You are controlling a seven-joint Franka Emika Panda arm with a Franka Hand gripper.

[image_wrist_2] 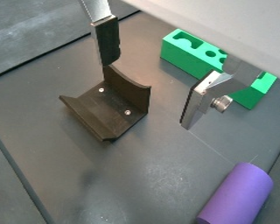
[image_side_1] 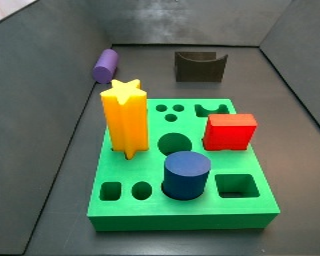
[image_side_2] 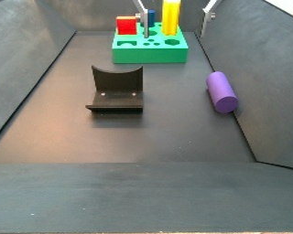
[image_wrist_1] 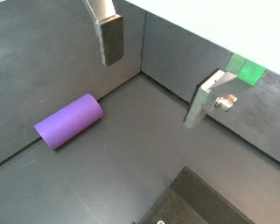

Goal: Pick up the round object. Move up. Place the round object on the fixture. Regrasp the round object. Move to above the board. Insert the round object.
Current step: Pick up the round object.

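Purple round object (image_side_2: 222, 91) lies (untouched) to one side of gaping gripper (image_wrist_1: 157, 73).

Tool (image_wrist_2: 154, 74) above floor – fixture (image_wrist_2: 108, 109) beside, peg (image_wrist_2: 234, 197) apart.

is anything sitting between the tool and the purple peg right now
Nothing visible. The round object lies on its side on bare floor by the wall. The open tool hangs off to one side with empty fingers. The fixture and board stand apart from it.
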